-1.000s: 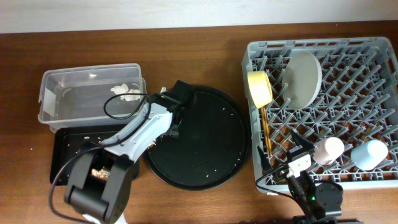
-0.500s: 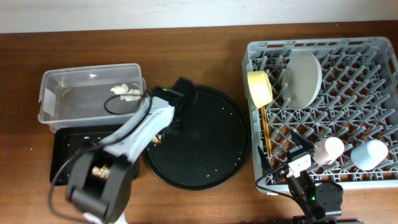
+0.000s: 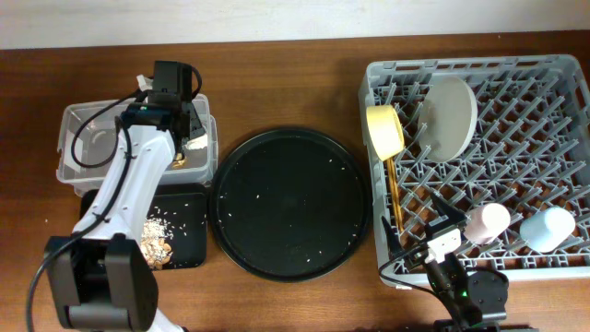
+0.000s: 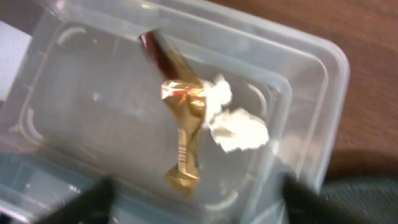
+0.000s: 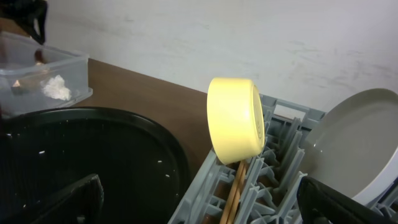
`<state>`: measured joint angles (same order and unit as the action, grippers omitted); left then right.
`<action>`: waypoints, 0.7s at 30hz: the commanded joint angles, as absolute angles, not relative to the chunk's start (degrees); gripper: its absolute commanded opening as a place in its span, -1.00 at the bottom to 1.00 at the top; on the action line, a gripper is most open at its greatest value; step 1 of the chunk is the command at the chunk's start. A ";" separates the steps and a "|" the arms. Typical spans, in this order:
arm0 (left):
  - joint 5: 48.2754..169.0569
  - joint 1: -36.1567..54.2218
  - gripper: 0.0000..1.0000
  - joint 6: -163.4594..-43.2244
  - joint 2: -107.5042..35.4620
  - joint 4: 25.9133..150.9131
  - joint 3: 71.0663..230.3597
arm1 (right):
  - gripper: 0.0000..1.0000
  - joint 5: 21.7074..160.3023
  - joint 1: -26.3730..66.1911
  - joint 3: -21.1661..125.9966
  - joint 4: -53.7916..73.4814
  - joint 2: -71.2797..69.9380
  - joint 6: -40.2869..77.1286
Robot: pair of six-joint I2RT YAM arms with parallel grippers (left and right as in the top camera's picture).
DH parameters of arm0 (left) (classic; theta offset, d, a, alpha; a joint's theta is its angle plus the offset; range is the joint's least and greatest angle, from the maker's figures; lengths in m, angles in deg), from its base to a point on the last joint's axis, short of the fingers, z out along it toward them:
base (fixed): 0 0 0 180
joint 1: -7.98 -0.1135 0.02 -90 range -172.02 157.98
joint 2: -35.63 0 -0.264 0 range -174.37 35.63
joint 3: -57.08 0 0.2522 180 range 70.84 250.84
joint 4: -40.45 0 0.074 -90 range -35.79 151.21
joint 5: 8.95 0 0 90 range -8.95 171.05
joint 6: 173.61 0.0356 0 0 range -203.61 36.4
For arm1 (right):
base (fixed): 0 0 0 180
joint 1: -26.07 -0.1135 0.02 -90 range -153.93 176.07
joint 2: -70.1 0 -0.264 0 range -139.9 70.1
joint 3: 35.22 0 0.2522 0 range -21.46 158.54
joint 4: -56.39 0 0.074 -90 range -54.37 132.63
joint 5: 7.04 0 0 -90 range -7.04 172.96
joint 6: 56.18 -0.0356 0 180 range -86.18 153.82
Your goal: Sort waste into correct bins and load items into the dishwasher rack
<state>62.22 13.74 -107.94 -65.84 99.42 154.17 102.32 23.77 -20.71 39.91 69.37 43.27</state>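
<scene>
The gold-brown wrapper (image 4: 183, 127) lies in the clear tub (image 3: 83, 148), next to the white tissue wad (image 4: 237, 129). My left gripper (image 4: 199, 196) is open above them, over the tub's right end (image 3: 175, 115). Beige food scraps (image 3: 155, 235) lie in the shallow black tray (image 3: 189, 231). The grey rack (image 3: 562, 92) holds the yellow bowl (image 3: 384, 129), grey plate (image 3: 449, 115), chopsticks (image 3: 395, 189), pink cup (image 3: 487, 221) and light-blue cup (image 3: 547, 229). My right gripper (image 5: 202, 208) is open and empty at the rack's front left corner (image 3: 426, 231).
The large round black tray (image 3: 290, 203) sits between the bins and the rack, with a few crumbs on it. The left arm's cable loops over the tub. Bare wooden table lies behind and between the things.
My left arm swung from the round black tray's left edge up to the clear tub. The wrapper it carried now lies in the tub under open jaws. The right arm has not moved.
</scene>
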 commanded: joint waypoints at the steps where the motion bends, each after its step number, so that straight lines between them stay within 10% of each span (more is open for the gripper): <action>1: 68.21 13.81 0.99 -108.66 -58.06 103.64 157.64 | 0.96 101.79 23.46 -21.14 39.87 69.70 43.25; 12: 80.23 13.94 0.99 -95.90 -26.94 136.25 158.43 | 0.96 101.79 23.46 -21.14 39.89 69.70 43.25; 21: 80.41 14.14 0.99 -95.90 -23.27 137.91 158.43 | 0.96 101.79 23.46 -21.14 39.89 69.70 43.23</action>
